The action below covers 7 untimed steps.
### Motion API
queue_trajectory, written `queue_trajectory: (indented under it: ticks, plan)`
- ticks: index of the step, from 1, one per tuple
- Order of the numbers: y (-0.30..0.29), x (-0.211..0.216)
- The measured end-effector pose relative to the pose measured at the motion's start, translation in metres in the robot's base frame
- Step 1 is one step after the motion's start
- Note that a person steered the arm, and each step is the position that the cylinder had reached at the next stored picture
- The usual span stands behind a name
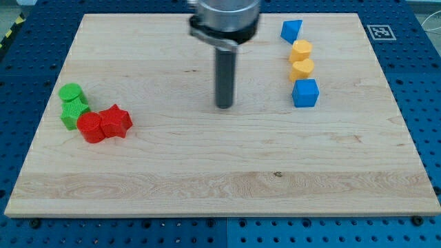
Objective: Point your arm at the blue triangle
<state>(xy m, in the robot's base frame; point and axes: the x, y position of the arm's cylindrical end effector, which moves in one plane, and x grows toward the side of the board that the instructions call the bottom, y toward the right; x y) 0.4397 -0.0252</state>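
The blue triangle [291, 30] lies near the view's top right on the wooden board [220, 172]. Below it sit a yellow block [301, 49], a second yellow block [302, 69] and a blue cube [305, 93], in a column. My tip [224, 106] rests on the board near its centre, well to the left of and below the blue triangle, touching no block. The rod rises from it toward the view's top.
At the view's left, a green cylinder [70, 92] and a green block [73, 113] sit beside a red round block [90, 128] and a red star-shaped block [116, 122]. A tag marker [380, 31] sits off the board's top right corner.
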Motion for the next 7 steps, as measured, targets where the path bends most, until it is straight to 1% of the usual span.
queue_trajectory:
  ticks: [1,3,4,5,6,7]
  plan:
    - [-0.021,0.0]
    - [-0.023,-0.002]
    - [-0.065,-0.033]
    - [-0.071,-0.094]
    - [-0.029,-0.166]
    - [0.019,-0.195]
